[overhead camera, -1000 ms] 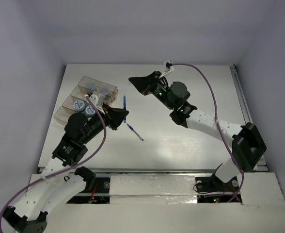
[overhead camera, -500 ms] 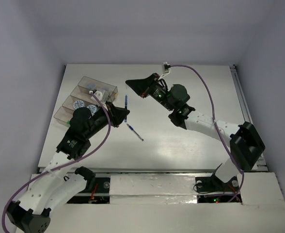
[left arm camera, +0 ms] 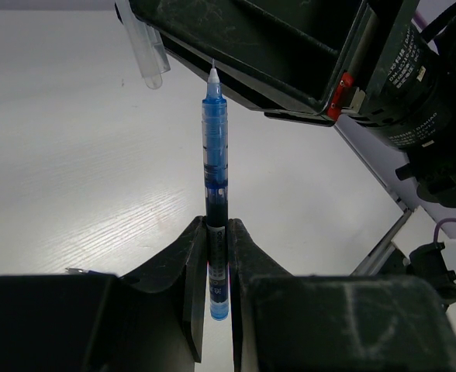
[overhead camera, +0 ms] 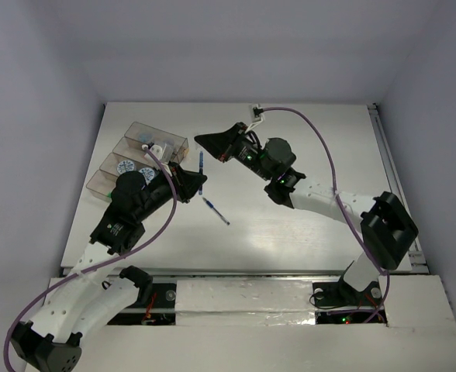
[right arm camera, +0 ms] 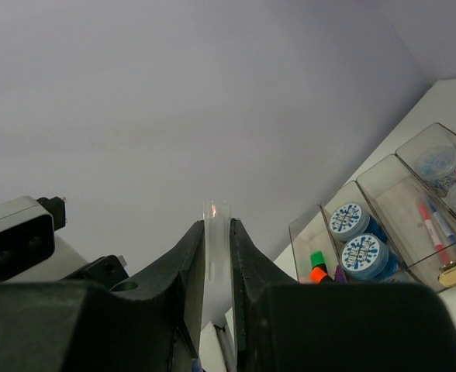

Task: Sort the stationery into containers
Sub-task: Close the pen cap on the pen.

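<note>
Since the blue pen (left arm camera: 215, 155) has its fine tip bare, it seems that the two arms meet in the air beside the containers (overhead camera: 133, 129) in order to put the cap back before the pen is sorted. The left gripper (left arm camera: 216, 226) is clamped on the lower end of the pen and holds it straight out, with the tip pointing toward the right gripper (right arm camera: 217, 236); this leaves a long free part for the cap to slide on. The right gripper is pressed together on a clear cap (right arm camera: 216, 213), which stands out a little beyond its fingertips. In the left wrist view this cap is near the pen tip but to one side of it, not yet in line. Inside the containers there are already patterned rolls (right arm camera: 348, 221), markers (right arm camera: 318, 262) and slim pens (right arm camera: 433, 225), each kind in its own compartment. A second pen (overhead camera: 215, 210) lies on the table (overhead camera: 305, 225), a little away from the containers on the grippers' side, not yet sorted. I judge that the next move needs careful alignment, because the cap opening is narrow.
</note>
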Action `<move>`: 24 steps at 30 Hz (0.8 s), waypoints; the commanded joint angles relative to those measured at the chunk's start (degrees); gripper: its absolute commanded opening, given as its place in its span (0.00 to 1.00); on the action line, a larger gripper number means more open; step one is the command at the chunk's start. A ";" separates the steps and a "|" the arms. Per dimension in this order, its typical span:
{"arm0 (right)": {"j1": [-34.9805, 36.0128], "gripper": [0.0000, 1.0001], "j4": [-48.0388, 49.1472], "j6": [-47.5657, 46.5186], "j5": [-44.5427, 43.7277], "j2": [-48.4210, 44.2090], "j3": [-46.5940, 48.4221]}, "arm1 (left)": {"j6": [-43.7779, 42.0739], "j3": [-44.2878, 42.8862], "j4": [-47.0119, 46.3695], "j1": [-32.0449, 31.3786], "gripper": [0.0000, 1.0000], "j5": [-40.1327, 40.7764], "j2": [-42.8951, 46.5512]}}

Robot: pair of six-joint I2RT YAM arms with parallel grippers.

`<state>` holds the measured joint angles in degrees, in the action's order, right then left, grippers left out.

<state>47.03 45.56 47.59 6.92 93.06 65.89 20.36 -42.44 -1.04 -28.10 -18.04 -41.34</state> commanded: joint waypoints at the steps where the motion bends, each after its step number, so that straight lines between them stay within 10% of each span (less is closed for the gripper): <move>1: 0.61 0.00 4.54 -1.54 -0.15 -1.65 0.73 | 0.21 -0.28 -2.48 0.24 0.00 -1.03 0.82; 24: 1.14 0.00 4.98 -3.65 -1.29 -5.08 -0.58 | 0.03 -0.46 -2.04 0.76 0.00 -0.15 0.82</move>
<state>47.70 47.07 45.21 6.02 90.52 65.39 20.45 -42.44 -1.02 -28.03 -18.00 -41.39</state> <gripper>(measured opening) 0.208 0.083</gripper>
